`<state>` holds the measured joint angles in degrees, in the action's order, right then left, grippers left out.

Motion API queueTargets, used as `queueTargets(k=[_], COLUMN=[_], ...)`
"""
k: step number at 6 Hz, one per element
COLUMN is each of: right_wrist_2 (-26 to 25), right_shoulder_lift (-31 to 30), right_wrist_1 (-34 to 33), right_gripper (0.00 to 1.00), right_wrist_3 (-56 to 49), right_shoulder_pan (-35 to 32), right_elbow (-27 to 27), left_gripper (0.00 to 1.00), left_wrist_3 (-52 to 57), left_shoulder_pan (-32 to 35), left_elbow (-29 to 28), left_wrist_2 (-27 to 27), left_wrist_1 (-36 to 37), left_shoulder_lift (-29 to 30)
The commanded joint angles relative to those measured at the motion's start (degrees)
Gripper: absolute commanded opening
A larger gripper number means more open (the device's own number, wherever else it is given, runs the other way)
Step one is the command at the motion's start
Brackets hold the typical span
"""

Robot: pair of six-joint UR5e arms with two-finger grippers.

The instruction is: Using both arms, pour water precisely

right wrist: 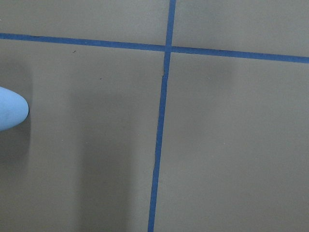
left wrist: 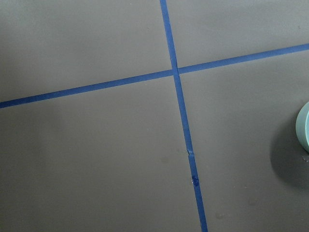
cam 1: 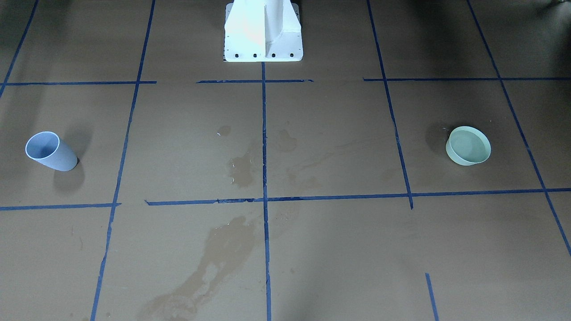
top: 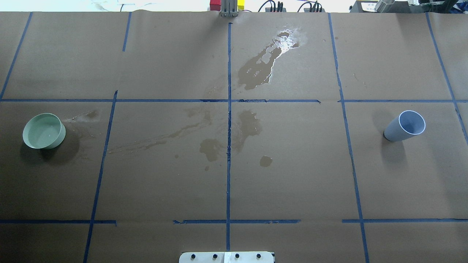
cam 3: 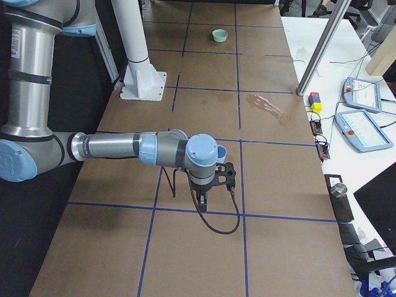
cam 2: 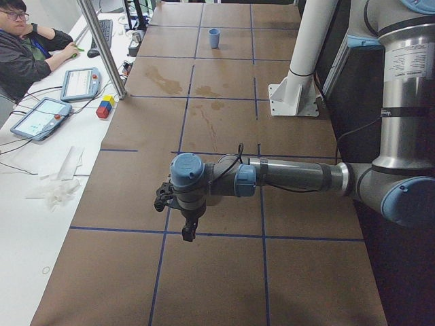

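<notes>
You're only getting the two arms in the side views: the left arm (cam 2: pixel 292 176) and right arm (cam 3: pixel 117 148) are hanging low over the table (top: pixel 292 175), with the left gripper (cam 2: pixel 189 234) and right gripper (cam 3: pixel 203 201) pointing down, and you can't tell how wide either is standing, but both are gripping nothing. The overhead is showing what those miss: one green bowl (top: pixel 60 140) sitting at the left end, one blue cup (top: pixel 396 132) standing at the right, and water (top: pixel 286 40) glinting in one puddle by the far edge.
</notes>
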<state>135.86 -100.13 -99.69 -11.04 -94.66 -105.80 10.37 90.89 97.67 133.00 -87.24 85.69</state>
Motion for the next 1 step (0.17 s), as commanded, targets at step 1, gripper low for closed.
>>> queueTargets(k=[1], right_wrist_2=[0.19], right_shoulder_lift=[-0.15], right_wrist_1=[-0.15], right_gripper=[1.00], right_wrist_3=[0.06], right_shoulder_pan=[0.00], right_elbow=[0.06], left_gripper=[1.00], left_wrist_3=[0.00], left_shoulder_pan=[-0.01], left_elbow=[-0.02], left_wrist_2=[-0.10], left_wrist_1=[-0.04], left_shoulder_lift=[0.00])
